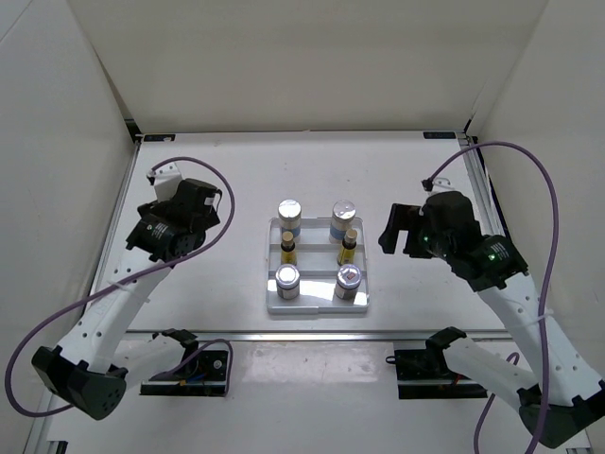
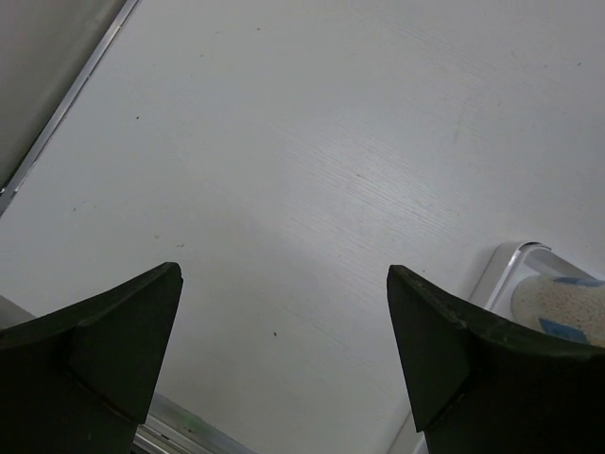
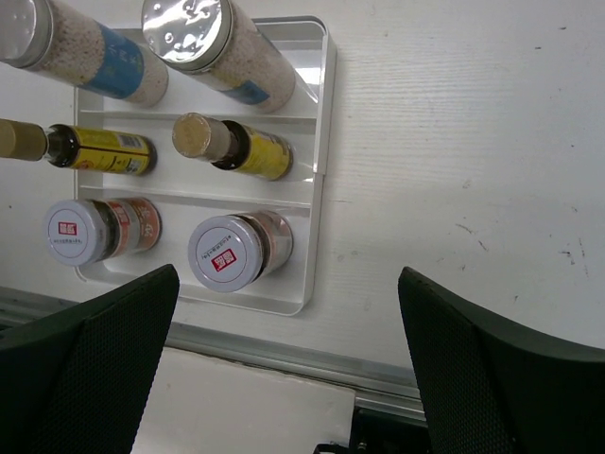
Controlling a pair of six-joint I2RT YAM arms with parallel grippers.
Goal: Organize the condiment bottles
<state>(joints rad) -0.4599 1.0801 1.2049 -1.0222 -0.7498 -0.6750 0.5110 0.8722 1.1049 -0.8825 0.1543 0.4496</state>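
All six condiment bottles stand in the white tiered tray (image 1: 319, 305) at the table's middle. Two tall white bottles with blue bands (image 1: 289, 217) (image 1: 343, 218) are in the back row. Two tiny amber bottles (image 1: 288, 251) (image 1: 348, 249) are in the middle row. Two silver-lidded jars (image 1: 287, 281) (image 1: 349, 280) are in the front row. The right wrist view shows the tray (image 3: 317, 123) and the near jar (image 3: 233, 250). My left gripper (image 1: 219, 203) is open and empty, left of the tray. My right gripper (image 1: 395, 230) is open and empty, right of the tray.
White walls close in the table at the back and sides. A metal rail (image 1: 312, 334) runs along the front edge of the table. Purple cables loop off both arms. The tray's corner (image 2: 518, 260) shows in the left wrist view.
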